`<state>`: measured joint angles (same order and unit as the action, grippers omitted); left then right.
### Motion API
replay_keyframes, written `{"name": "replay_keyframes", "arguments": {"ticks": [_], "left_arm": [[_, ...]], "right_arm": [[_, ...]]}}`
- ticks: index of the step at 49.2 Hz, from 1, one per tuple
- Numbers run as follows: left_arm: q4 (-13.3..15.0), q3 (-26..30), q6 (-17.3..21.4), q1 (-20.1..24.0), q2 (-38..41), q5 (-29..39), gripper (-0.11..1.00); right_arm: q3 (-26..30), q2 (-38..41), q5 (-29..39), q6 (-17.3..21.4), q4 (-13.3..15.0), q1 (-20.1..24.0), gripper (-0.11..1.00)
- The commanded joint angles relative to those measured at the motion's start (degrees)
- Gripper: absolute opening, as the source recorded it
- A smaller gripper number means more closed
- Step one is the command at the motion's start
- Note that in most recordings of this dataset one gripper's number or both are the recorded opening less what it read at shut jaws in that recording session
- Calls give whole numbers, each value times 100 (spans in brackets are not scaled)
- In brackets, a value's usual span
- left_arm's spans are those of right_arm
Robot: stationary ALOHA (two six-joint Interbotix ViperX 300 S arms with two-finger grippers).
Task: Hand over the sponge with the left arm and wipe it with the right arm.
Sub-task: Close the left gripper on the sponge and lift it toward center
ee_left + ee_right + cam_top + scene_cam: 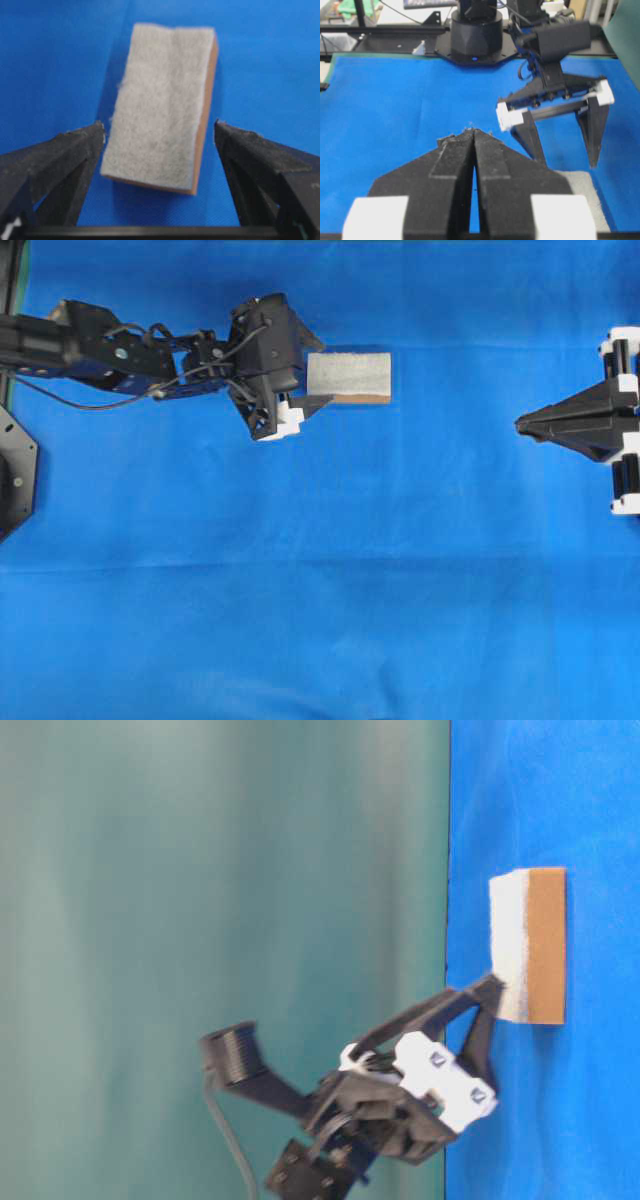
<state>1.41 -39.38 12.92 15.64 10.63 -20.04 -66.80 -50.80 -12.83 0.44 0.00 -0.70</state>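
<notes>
Grey-green-topped rectangular sponge (pixel 161 105) lay flat on blue counter (pixel 320 590), between wide-spread fingers of black left pincer (pixel 160 132), ungripped; right pincer (pixel 474 131) closed, empty.

The sponge (pixel 349 377) lay upper centre on the cloth (pixel 320 590), the left gripper (pixel 312 375) just left of it, the right gripper (pixel 520 423) far right.

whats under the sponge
The grey-topped, orange-backed rectangular sponge lies flat on the blue cloth; only cloth shows around it. Whatever is directly beneath it is covered.
</notes>
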Motion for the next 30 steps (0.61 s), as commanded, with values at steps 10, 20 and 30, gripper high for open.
{"name": "replay_keyframes", "arguments": {"ticks": [10, 20, 30], "left_arm": [[0, 360, -9, 53, 413, -62, 94], [0, 439, -9, 123, 563, -18, 94], [0, 413, -35, 149, 527, 176, 82]], "right_arm": [[70, 44, 53, 0, -18, -141, -1], [70, 53, 70, -9, -9, -237, -1], [70, 53, 70, -9, -9, -237, -1]]}}
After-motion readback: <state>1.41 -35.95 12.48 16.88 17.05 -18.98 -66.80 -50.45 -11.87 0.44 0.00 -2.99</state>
